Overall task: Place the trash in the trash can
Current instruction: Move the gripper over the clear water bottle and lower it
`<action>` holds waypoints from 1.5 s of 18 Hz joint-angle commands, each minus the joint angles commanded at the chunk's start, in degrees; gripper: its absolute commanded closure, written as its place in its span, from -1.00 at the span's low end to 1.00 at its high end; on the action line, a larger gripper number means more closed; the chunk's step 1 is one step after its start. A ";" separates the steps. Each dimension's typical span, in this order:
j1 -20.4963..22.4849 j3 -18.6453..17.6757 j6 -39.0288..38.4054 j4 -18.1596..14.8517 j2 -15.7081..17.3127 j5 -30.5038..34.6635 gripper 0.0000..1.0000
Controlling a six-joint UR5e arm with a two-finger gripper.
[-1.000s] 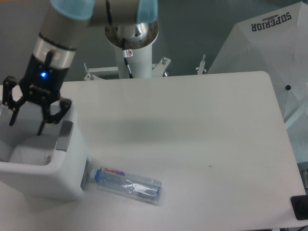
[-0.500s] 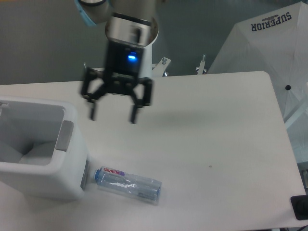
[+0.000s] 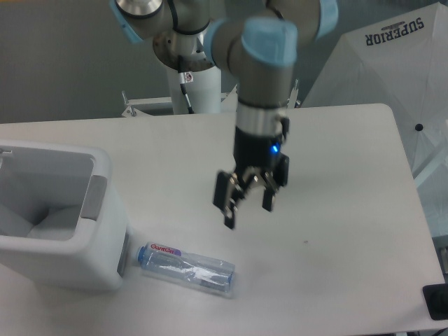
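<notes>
A small clear plastic bottle (image 3: 185, 269) with a blue cap and a red-lettered label lies on its side on the table, cap toward the trash can. The trash can (image 3: 56, 241) is a boxy white bin with a grey handle panel at its right edge; something pale lies inside it, too unclear to name. My gripper (image 3: 248, 210) hangs open and empty above the table, up and to the right of the bottle, fingers pointing down. The wrapper does not show as such.
A white table (image 3: 336, 175) carries everything. The robot base (image 3: 192, 70) stands at the back. A white umbrella-like object marked SUPERIOR (image 3: 392, 63) is at the far right. A dark object (image 3: 437, 301) sits at the bottom right corner.
The gripper has travelled from above the trash can rightward across the table, now above and right of the bottle's far end. It stays open. The bottle has not moved.
</notes>
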 joint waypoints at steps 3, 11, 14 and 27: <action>-0.53 0.44 -1.15 -0.09 -2.99 0.18 -1.00; -5.09 2.82 -1.24 0.35 -11.69 5.62 -1.00; -5.98 2.73 -1.42 0.35 -12.58 7.12 -1.00; -8.61 4.75 -8.63 0.09 -14.78 10.03 -1.00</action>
